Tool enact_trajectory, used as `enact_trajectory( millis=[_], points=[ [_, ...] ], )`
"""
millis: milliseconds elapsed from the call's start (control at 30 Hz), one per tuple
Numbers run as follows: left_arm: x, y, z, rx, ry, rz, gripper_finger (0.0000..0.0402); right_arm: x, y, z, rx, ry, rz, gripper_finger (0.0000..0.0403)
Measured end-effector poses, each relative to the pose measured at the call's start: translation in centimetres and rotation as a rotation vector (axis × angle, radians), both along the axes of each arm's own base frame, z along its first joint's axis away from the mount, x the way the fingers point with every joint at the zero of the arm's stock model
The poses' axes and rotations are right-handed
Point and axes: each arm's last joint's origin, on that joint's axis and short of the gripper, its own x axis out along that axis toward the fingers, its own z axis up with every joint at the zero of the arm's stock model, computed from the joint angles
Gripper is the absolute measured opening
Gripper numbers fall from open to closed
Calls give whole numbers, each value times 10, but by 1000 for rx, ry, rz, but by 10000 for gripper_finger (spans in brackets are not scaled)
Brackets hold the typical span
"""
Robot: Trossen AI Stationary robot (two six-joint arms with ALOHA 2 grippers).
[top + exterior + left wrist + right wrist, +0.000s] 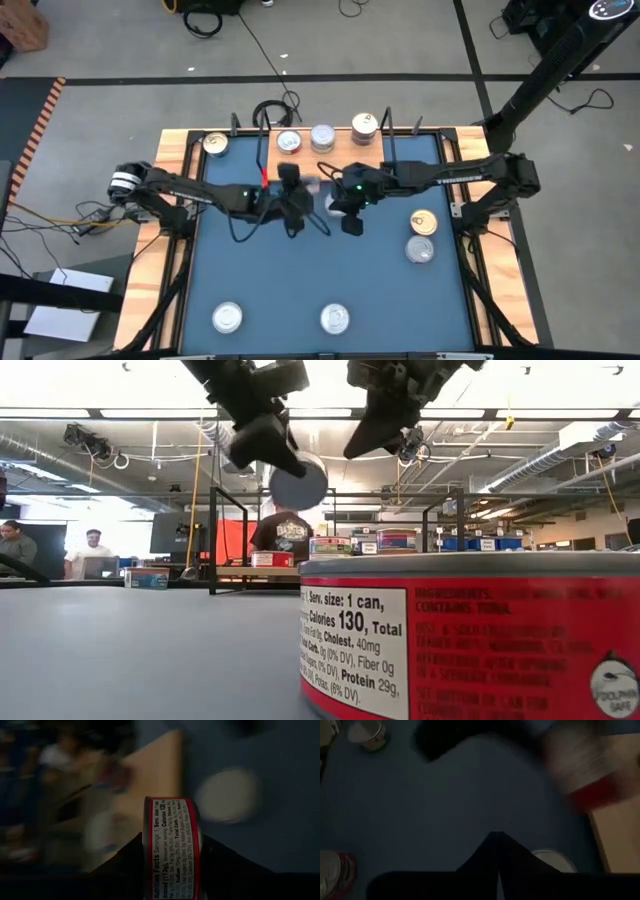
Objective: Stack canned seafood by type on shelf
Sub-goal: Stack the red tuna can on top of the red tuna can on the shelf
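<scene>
My left gripper (295, 205) is over the middle of the blue table, shut on a red-labelled can (298, 485) that it carries high above the surface. Beside it on the right, my right gripper (350, 215) hangs shut with nothing in it (497, 840). The shelf (343, 145) runs along the far edge and carries several cans (322, 137) standing on their bases. Two cans (420, 250) stand at the table's right, and two more (228, 318) near its front edge. My left gripper pinches the can between its two fingers (127, 860), one on each flat end. The labelled side wall (172, 850) faces back at the wrist. The fingers slant downward toward the far side. The can sits on edge, lifted clear of the table.
A large red-labelled can (470, 640) stands close to the low camera, at the front edge. Black wire uprights (213, 540) rise at the shelf's ends. Cables (270, 112) lie behind the shelf. People sit in the room beyond. Bare blue surface lies between the grippers and the front cans.
</scene>
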Motion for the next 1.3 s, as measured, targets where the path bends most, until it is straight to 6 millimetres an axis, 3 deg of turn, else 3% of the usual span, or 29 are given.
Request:
enact_trajectory(
  millis=[167, 433, 633, 1033, 1300],
  points=[
    [0, 30, 12, 182, 21, 190, 147, -10, 6, -21, 14, -77, -25, 15],
    [-4, 84, 15, 212, 50, 316, 146, -15, 8, -44, 35, -175, -38, 8],
    [-3, 116, 3, 226, 115, 361, 147, -15, 8, -46, 20, -189, -60, 4],
    [4, 150, -34, 198, 240, 414, 146, -15, 9, -45, 15, -195, -54, 5],
    [10, 160, -38, 140, 288, 404, 162, -15, 10, -46, 15, -191, -52, 5]
  ],
)
